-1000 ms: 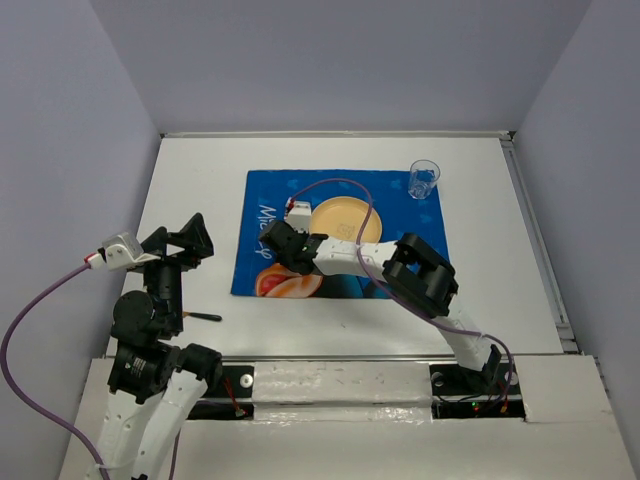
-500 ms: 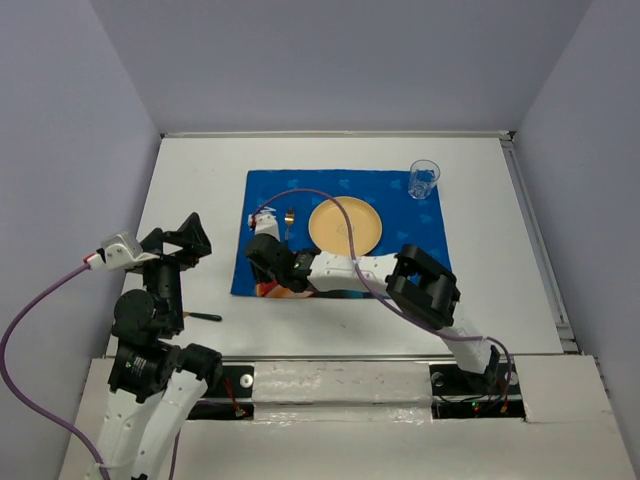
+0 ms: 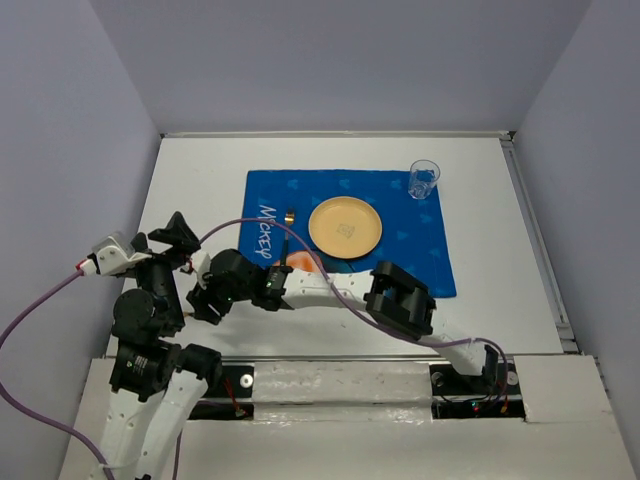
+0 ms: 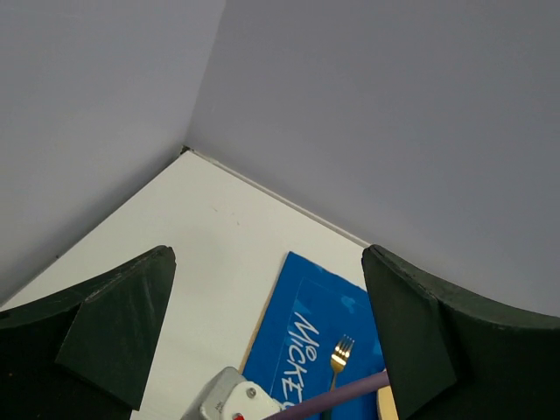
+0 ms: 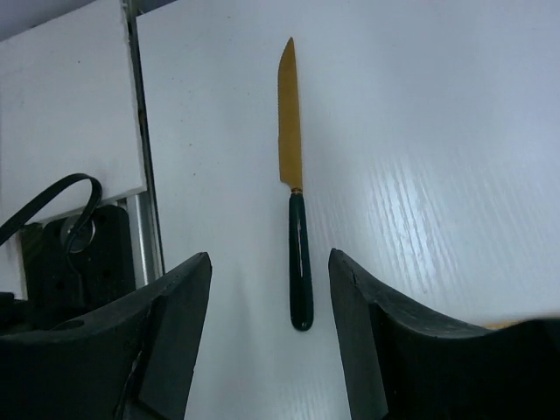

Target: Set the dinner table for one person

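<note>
The white dinner table (image 3: 200, 180) carries a blue placemat (image 3: 400, 240) with a yellow plate (image 3: 345, 225) on it. A gold fork (image 3: 287, 235) with a dark handle lies just left of the plate, also seen as the fork (image 4: 339, 354) in the left wrist view. My right gripper (image 3: 203, 302) reaches across to the table's near left, open. A knife (image 5: 296, 219) with a gold blade and dark green handle lies flat on the table, its handle end between the fingers, untouched. The top view hides the knife under that gripper. My left gripper (image 3: 170, 238) hovers open and empty.
A clear glass (image 3: 424, 178) stands at the placemat's far right corner. The right arm's purple cable (image 3: 330, 290) loops over the placemat's near edge. A metal rail and the arm bases (image 5: 140, 175) border the table close beside the knife. Grey walls enclose three sides.
My right gripper left the fork beside the plate, swung left off the placemat to the knife and opened wider. The left gripper shifted slightly left.
</note>
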